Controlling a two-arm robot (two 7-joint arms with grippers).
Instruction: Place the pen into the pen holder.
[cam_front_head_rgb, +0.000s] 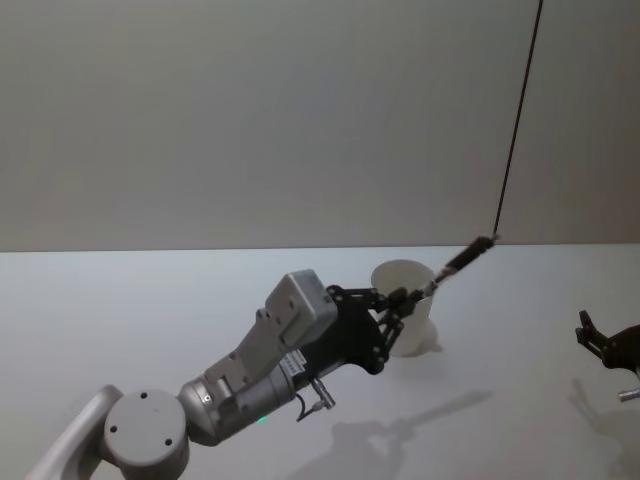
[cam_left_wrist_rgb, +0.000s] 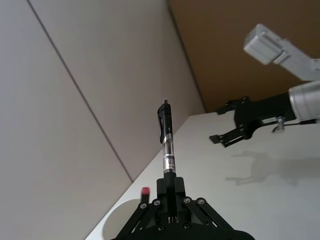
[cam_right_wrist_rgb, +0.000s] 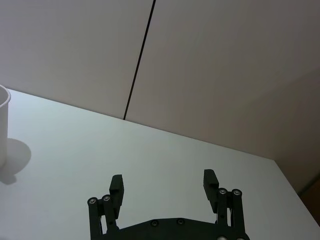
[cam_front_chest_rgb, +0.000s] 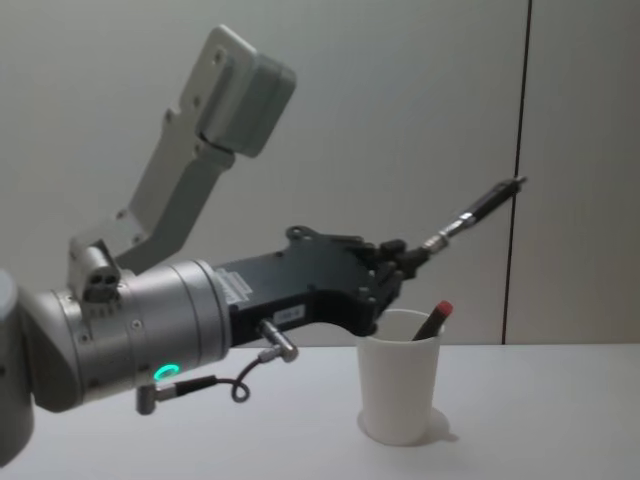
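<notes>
My left gripper (cam_front_head_rgb: 405, 298) (cam_front_chest_rgb: 405, 262) is shut on the lower end of a black pen (cam_front_head_rgb: 460, 260) (cam_front_chest_rgb: 475, 215) (cam_left_wrist_rgb: 166, 140) with a clear barrel. The pen slants up and to the right, and its held end hovers just above the rim of the pen holder (cam_front_head_rgb: 408, 325) (cam_front_chest_rgb: 400, 390), a white paper cup standing upright on the table. A red-capped pen (cam_front_chest_rgb: 436, 317) (cam_left_wrist_rgb: 145, 191) leans inside the cup. My right gripper (cam_front_head_rgb: 592, 335) (cam_right_wrist_rgb: 163, 179) (cam_left_wrist_rgb: 220, 123) stands open and empty, low over the table at the far right, well apart from the cup (cam_right_wrist_rgb: 2, 125).
The white table (cam_front_head_rgb: 150, 320) runs wide to the left and in front of the cup. A plain wall with a dark vertical seam (cam_front_head_rgb: 515, 130) stands behind the table's far edge.
</notes>
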